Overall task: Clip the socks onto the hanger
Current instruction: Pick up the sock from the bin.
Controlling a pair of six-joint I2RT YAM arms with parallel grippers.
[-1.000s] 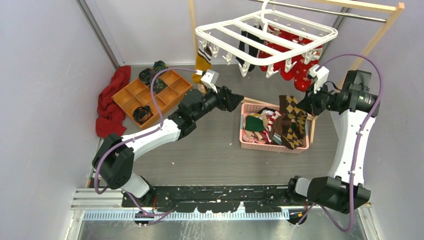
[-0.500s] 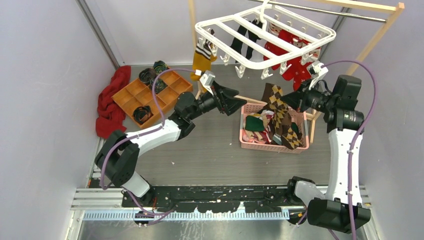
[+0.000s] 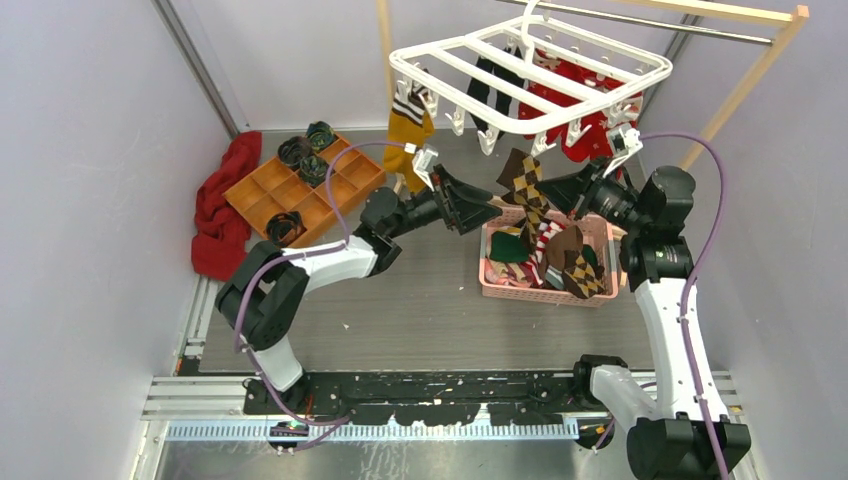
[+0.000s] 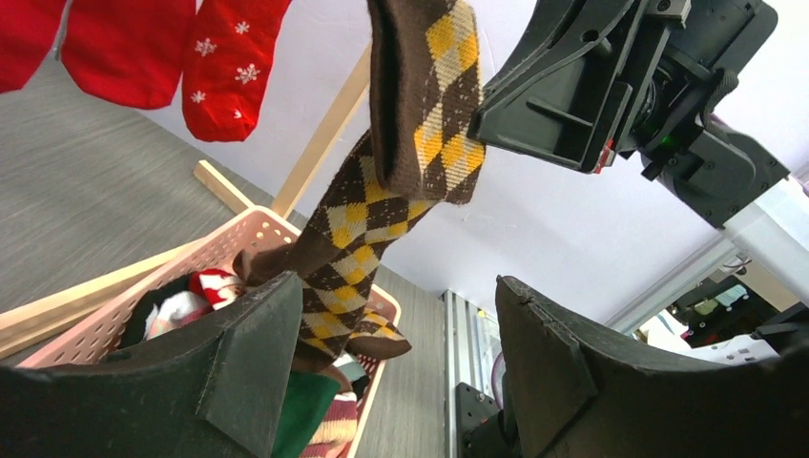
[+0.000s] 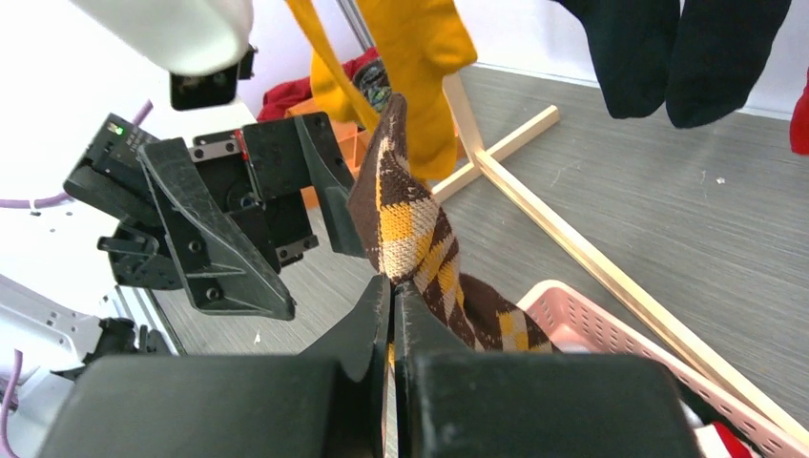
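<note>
Argyle sock [image 3: 526, 188] raised higher in right claw [image 5: 391, 296], left claw [image 3: 483, 208] closer, agape

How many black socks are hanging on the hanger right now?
2. One black sock and another beside it hang from the middle of the hanger, between the yellow sock on its left and the red socks on its right. Others may be hidden behind the frame.
</note>
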